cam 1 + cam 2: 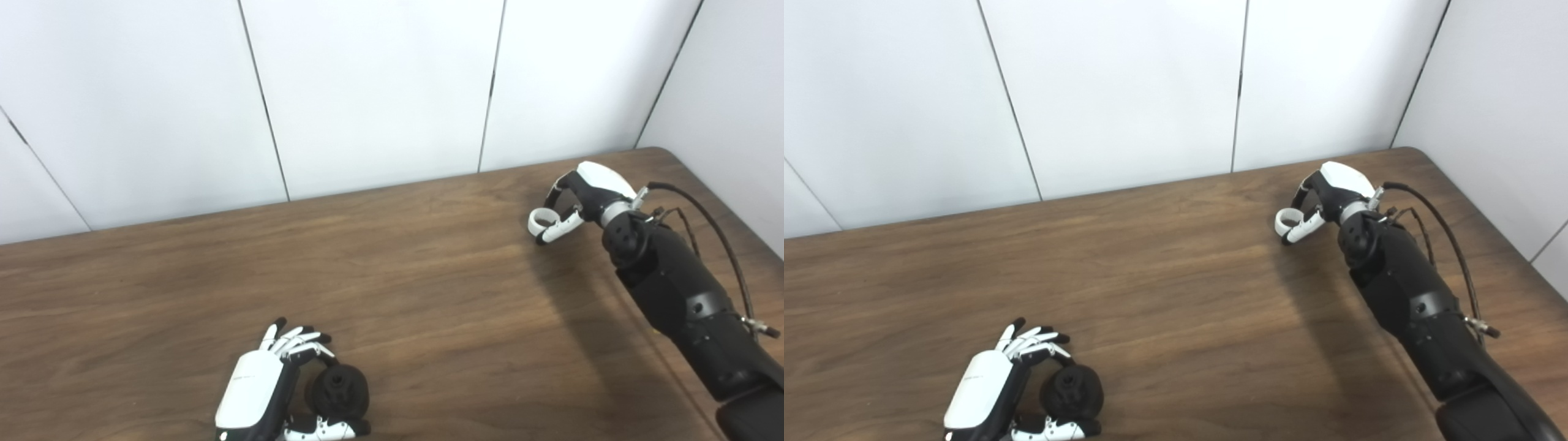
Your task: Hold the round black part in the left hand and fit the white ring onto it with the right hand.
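While the left hand (257, 392) cups the black part (339, 392) betw. thumb & fingers, the right hand (579, 199) pinches the white ring (541, 220) at its fingertips, well apart; looks light, stiff, prob. slippery, so grip the rim.

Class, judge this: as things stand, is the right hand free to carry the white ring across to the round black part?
Probably yes: bare table lies between the right hand and the round black part.

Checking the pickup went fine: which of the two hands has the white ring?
The right hand, far right on the table, pinches the white ring. The left hand cups the round black part.
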Tool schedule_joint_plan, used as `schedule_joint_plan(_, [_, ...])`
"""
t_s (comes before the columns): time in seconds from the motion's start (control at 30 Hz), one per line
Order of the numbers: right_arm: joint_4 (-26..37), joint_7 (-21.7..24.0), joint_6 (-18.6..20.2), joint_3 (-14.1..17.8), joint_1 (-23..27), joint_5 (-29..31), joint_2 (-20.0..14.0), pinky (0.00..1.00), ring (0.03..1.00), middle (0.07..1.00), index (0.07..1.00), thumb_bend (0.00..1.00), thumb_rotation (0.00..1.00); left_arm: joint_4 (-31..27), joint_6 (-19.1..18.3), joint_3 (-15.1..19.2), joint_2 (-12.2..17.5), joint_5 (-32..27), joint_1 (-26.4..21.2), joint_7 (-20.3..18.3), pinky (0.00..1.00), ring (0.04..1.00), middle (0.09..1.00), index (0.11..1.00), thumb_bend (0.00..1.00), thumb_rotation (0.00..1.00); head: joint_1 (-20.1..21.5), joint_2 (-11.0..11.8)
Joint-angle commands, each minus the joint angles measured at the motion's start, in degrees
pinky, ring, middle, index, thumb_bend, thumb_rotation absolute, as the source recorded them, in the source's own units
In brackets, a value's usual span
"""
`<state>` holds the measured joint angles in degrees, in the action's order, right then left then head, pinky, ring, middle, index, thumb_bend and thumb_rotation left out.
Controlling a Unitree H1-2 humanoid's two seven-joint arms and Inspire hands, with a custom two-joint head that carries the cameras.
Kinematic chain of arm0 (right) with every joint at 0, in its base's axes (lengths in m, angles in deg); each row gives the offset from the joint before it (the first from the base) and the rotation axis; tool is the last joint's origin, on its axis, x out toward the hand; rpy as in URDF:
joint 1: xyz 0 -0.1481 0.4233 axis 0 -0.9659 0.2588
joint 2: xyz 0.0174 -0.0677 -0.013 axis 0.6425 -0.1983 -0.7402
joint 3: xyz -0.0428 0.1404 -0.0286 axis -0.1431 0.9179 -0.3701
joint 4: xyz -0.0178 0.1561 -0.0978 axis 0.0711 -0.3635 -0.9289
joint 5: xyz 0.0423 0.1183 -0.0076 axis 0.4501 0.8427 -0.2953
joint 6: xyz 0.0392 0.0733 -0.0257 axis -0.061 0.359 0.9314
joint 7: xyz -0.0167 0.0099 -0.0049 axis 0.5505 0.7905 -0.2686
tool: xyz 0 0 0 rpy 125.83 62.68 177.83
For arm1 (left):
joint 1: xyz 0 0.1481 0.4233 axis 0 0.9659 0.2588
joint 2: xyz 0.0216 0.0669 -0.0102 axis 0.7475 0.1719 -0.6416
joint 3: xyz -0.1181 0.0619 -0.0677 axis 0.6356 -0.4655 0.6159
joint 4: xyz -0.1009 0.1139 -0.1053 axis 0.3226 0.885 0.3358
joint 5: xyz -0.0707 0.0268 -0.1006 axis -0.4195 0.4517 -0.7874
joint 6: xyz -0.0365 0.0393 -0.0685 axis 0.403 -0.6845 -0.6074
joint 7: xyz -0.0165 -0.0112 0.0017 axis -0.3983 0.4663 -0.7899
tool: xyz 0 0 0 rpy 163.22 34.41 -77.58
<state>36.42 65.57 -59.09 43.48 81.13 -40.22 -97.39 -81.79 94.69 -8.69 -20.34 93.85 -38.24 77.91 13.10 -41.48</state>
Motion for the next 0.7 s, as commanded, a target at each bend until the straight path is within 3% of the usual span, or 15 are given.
schedule_joint_plan(0.0, [3.0,0.5,-0.7,-0.5,0.0,-0.4,-2.4,1.0,1.0,0.857,0.486,0.52,0.13,0.2,0.3,0.0,0.5,0.2,1.3,0.5,1.0,0.865,0.774,0.483,0.52,0.06,-0.5,-0.1])
schedule_joint_plan(0.3, [17.4,2.3,-2.3,-2.7,-2.3,-1.0,-1.1,1.0,1.0,0.874,0.486,0.52,0.13,0.3,-0.5,-0.6,-0.2,0.9,1.0,0.0,1.0,0.869,0.777,0.483,0.52,0.05,-2.6,-0.5])
schedule_joint_plan(0.67, [34.1,6.4,-2.6,-5.1,-7.6,-2.5,3.3,1.0,0.982,0.881,0.485,0.52,0.13,-0.4,-2.5,-1.8,-1.5,2.8,0.8,-0.7,1.0,0.866,0.782,0.483,0.52,0.06,-6.9,-2.1])
